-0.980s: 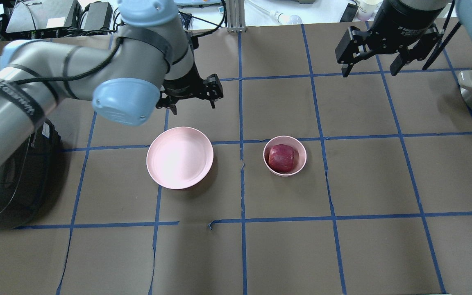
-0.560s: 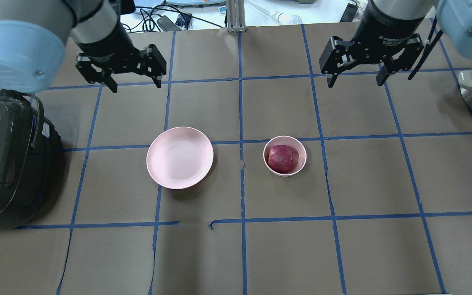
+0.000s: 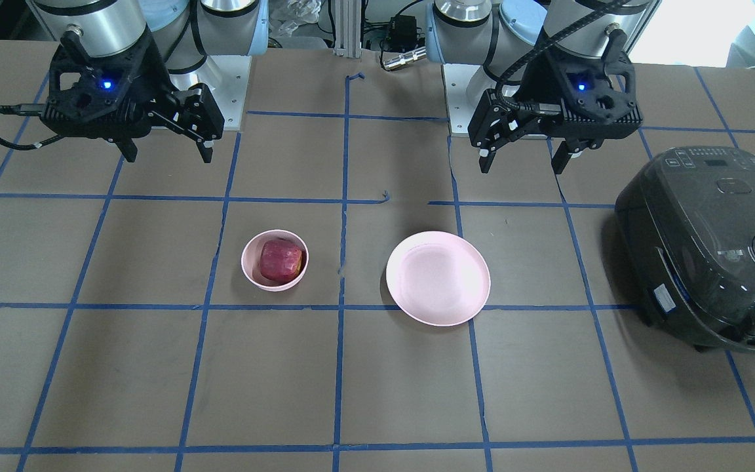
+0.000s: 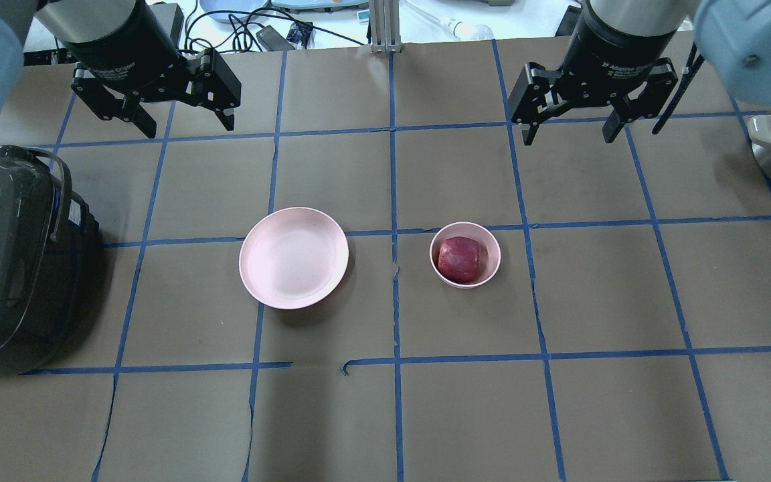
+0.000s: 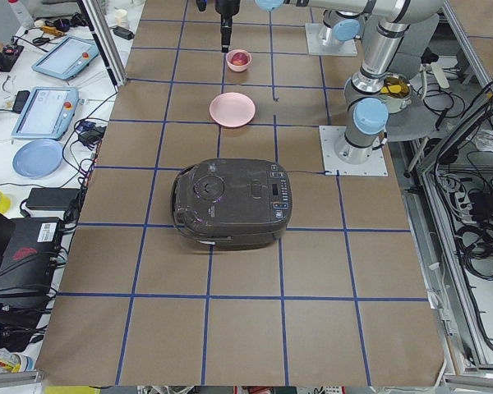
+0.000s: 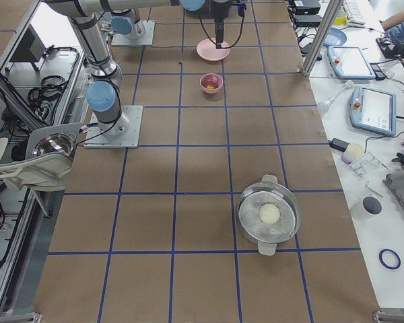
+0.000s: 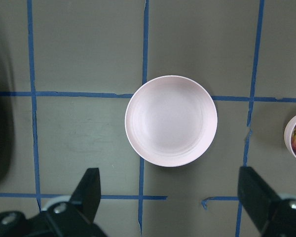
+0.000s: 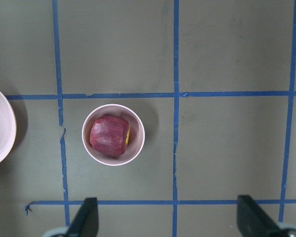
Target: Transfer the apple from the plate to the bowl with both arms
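Apple [image 4: 460,258] sits in bowl [image 4: 491,249], plate [image 4: 294,258] bare. Left end effector [image 4: 190,127] and right end effector [image 4: 567,138] hang wide, empty, above the bench [image 4: 600,301]; best withdraw upward, clear of bowl.

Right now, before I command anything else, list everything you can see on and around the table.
apple: one, dark red, inside the bowl
bowl: one, pale pink, mid-table, beside the plate but apart from it
plate: one, pale pink, mid-table, nothing on it
rice cooker: one, black, table end on the robot's left
pot: one, silver, table end on the robot's right, pale round thing inside
table: one, brown with a blue tape grid
tablets: two, grey, side bench
dish: one, blue, side bench
left gripper: one, black, open, clear of the plate
right gripper: one, black, open, clear of the bowl
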Robot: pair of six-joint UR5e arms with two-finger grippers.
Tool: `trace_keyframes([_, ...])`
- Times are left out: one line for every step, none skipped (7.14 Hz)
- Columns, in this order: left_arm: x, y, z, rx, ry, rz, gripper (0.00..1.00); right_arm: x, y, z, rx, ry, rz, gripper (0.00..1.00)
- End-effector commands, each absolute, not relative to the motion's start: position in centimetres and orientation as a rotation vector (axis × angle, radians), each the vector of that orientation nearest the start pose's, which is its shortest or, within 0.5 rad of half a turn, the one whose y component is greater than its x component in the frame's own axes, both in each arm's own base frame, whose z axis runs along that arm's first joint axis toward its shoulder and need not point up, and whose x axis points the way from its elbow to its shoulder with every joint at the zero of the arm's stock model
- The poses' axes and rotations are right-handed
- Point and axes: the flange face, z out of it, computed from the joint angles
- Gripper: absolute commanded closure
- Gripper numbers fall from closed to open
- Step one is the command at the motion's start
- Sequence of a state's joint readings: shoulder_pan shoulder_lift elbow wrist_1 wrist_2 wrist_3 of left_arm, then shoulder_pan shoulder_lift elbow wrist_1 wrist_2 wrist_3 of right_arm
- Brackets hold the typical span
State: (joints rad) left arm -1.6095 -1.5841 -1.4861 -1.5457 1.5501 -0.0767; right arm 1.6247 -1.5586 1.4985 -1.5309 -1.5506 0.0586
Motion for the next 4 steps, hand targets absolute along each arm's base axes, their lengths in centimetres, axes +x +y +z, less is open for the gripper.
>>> trace_keyframes([-15.2,-50.5,51.6,-0.067,3.161,-0.115,0.0,15.6,-49.3,51.5,0.026,3.122,-0.039,0.0])
trace_keyframes([-15.0,-49.1,52.9,-0.064,3.162,-0.103,0.0,15.6,-49.3,51.5,0.028,3.121,-0.044,0.0])
trace_keyframes([-15.3,-49.2,52.6,-0.055,3.161,-0.081,0.0,15.3,-49.5,51.4,0.019,3.141,-0.06,0.0])
trace_keyframes([-15.2,-49.4,52.5,-0.055,3.161,-0.078,0.0,15.0,-49.5,51.3,0.025,3.166,-0.06,0.0])
